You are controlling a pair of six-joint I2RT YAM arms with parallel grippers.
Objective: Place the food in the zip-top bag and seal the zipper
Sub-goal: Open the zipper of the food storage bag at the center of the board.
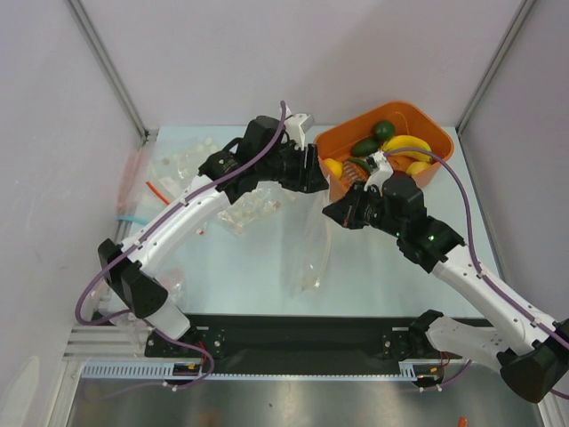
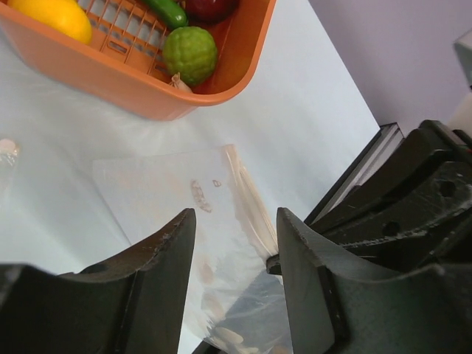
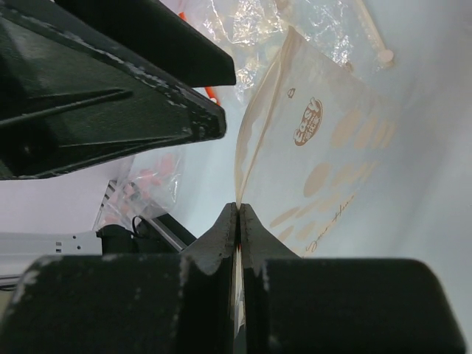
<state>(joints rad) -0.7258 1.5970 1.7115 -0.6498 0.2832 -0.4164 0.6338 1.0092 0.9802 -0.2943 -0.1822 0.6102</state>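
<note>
Presently, the right gripper (image 3: 240,215) is clamped, its two black fingers pressed together on one edge of the clear, floppy zip-top bag (image 3: 317,169) printed with pale round dots. From that grip the bag rises toward the upper right of the right wrist frame, its printed logo visible.

In the left wrist view the left gripper (image 2: 234,221) stands parted, one dark finger on either side of the bag's mouth edge. The thin press-seal zipper (image 2: 247,193) runs diagonally up the middle of that frame, between the fingers. Contact between the fingers and the film cannot be confirmed; a gap shows on both sides.

From overhead, both grippers meet at centre frame, just beside the near left corner of the orange plastic slatted basket (image 2: 110,77), with the bag hanging below them toward the pale table (image 1: 240,285).

All food sits in the basket, none in the bag:
- yellow plastic lemon (image 2: 51,15), top left of the left wrist frame
- bumpy green lime (image 2: 189,53), against the basket's near wall
- slim green chili (image 2: 168,10) and dark red apple (image 2: 210,6), at the top edge
- yellow banana (image 1: 404,144) and green avocado (image 1: 384,131), seen overhead at upper right

Plain clear bags (image 1: 147,178), one with a red strip, lie at the left of the overhead frame, well apart from the basket.
</note>
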